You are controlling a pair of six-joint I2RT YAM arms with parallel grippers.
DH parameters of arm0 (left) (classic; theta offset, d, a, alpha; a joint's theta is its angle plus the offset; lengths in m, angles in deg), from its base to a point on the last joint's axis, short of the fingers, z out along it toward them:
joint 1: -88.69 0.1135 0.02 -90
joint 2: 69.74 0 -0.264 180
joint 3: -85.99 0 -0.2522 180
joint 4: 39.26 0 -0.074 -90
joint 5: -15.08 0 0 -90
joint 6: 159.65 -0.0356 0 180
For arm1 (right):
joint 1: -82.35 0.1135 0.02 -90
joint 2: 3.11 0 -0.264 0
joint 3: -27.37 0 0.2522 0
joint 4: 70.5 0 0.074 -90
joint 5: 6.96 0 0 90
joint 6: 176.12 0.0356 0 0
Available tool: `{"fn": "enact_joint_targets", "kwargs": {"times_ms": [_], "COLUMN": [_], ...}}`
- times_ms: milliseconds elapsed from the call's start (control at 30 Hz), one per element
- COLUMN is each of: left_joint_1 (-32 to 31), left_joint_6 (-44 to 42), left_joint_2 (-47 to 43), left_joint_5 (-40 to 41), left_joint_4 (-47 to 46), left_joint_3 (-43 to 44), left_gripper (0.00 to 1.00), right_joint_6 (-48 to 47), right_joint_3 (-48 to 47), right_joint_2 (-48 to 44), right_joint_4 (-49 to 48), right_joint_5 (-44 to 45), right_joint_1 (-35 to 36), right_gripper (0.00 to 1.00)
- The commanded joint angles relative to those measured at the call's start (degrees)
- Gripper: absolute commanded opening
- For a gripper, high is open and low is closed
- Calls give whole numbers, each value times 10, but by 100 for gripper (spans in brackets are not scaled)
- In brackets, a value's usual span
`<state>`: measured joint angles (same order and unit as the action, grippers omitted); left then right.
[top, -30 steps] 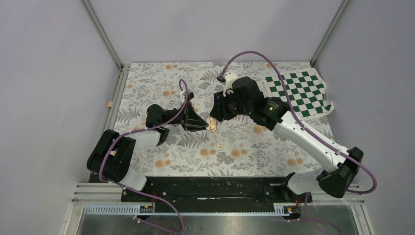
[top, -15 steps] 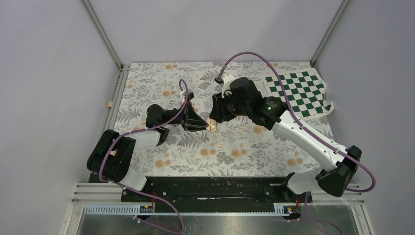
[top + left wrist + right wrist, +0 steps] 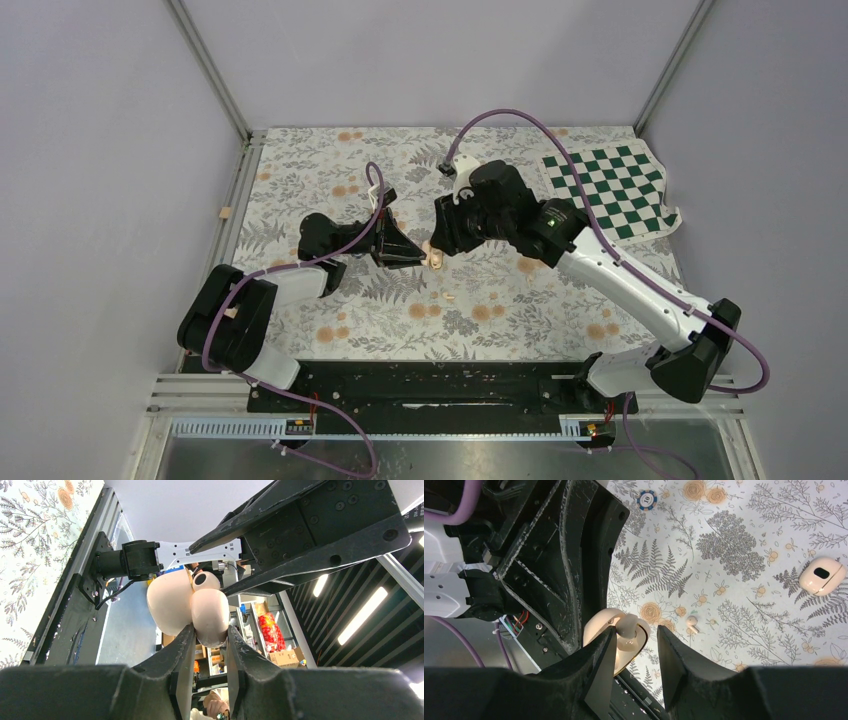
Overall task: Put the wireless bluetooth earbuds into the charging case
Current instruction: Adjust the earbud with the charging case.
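Floral cloth [image 3: 300, 160] | chip [image 3: 646, 500] reads 10 | left jaws grasping charging case [image 3: 210, 615] | right jaws: cannot tell

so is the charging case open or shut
Open: the charging case has its lid swung back, with an earbud at its mouth.

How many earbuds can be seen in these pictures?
2 earbuds. One sits at the open charging case, between the fingers of the right gripper; the other lies on the floral cloth. More may hide inside the case.
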<state>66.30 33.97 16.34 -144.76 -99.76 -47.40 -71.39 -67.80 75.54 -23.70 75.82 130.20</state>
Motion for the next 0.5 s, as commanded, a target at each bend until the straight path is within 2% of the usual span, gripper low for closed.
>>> {"fn": "enact_joint_targets", "kwargs": {"times_ms": [0, 233, 467], "left_joint_1": [2, 3, 3], "left_joint_6": [-2, -2, -2], "left_joint_2": [-7, -8, -7], "left_joint_5": [2, 2, 1], "left_joint_4": [-41, -41, -41], "left_joint_3": [11, 12, 11], "left_gripper": [0, 0, 0], "right_joint_6": [-14, -14, -9], "right_joint_3": [-1, 12, -7], "right_joint_2": [-18, -28, -36], "right_joint_4": [29, 28, 20], "right_joint_5": [-1, 29, -1], "right_joint_1": [6, 6, 6], "right_gripper": [42, 42, 42]}}
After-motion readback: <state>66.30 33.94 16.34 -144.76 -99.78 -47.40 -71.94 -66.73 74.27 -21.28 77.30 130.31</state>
